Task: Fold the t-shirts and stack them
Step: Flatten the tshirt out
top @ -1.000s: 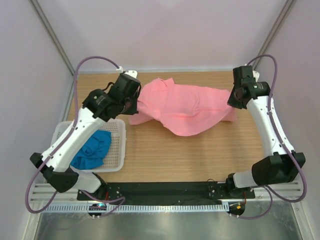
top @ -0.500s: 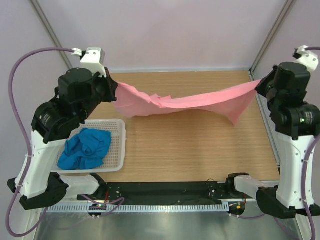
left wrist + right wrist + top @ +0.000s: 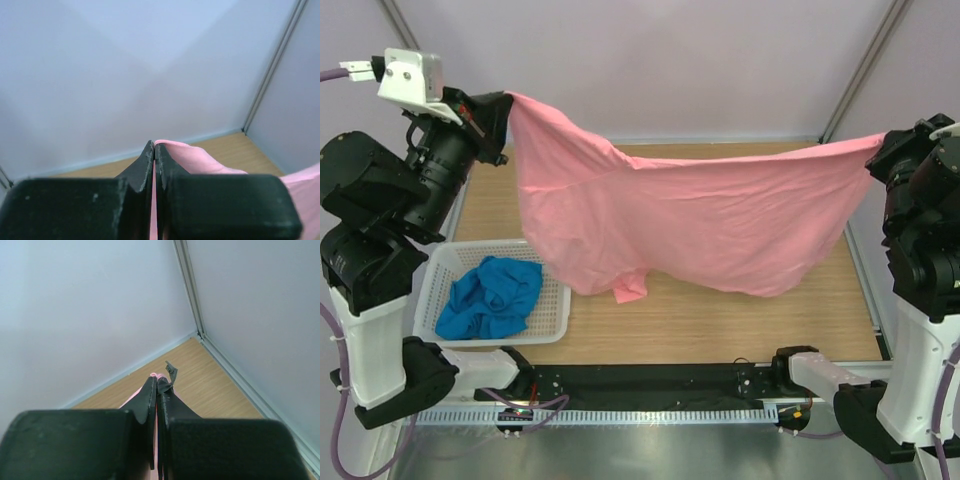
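Bright blue, the crumpled t-shirt [image 3: 495,298] lies bunched in the white perforated basket [image 3: 558,318] at the near left of the wooden table [image 3: 720,325], beside the left arm's base. Above and behind it, the left gripper [image 3: 506,108] is raised high off the table, its jaws pressed together on one top corner of the salmon pink t-shirt [image 3: 700,220]. The left wrist view shows the two black fingers [image 3: 145,162] closed, with only a thin strip of pink cloth between them and the rest of the fabric spilling off to the right. From that corner the pink t-shirt spreads as a hanging sheet across the table, its long axis running left to right. Its top edge dips in the middle, and its lower edge droops toward the tabletop. One fold hangs lowest just right of the basket; whether it touches the wood cannot be told. At the far right, the right gripper [image 3: 876,152] is also raised and clamped tight on the opposite top corner, with a sliver of pink and a small grey tag [image 3: 171,374] showing at its fingertips.
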